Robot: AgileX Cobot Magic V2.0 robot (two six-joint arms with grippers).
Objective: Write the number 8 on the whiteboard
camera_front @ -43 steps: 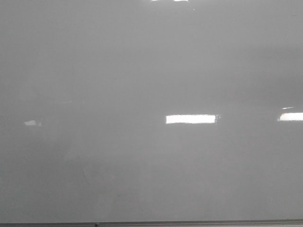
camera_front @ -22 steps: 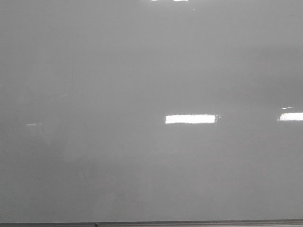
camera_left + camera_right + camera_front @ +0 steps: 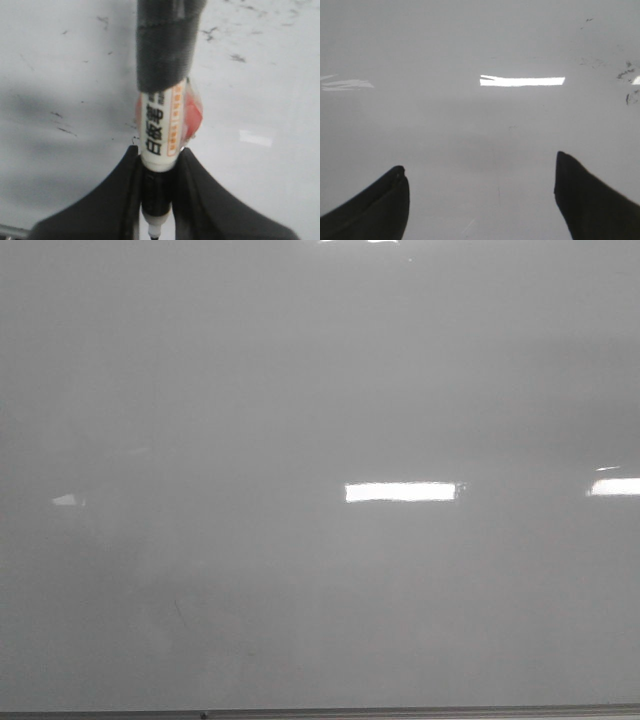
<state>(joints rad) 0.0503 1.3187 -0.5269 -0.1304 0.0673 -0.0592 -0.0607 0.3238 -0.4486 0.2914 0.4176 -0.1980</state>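
The whiteboard [image 3: 300, 390] fills the front view, glossy pale grey with bright light reflections; no gripper shows there. The number 8 is out of view. In the left wrist view my left gripper [image 3: 159, 150] is shut on a white marker [image 3: 160, 125] with black and orange print. The marker's far end is wrapped in black tape [image 3: 162, 50], and its bare nib [image 3: 154, 232] points back between the fingers, over the whiteboard [image 3: 260, 190]. In the right wrist view my right gripper [image 3: 480, 162] stands open over the bare whiteboard [image 3: 470, 120], holding nothing.
A thin grey metal edge [image 3: 400, 710] runs along the board's near side. Faint scratch marks [image 3: 180, 612] sit low on the left. Small dark smudges [image 3: 65, 131] dot the board near the left gripper, and more smudges [image 3: 625, 74] lie off to the right gripper's side.
Only the light reflections on the board shift slightly; the small one at the left dims and comes back. Nothing else changes in the front view.
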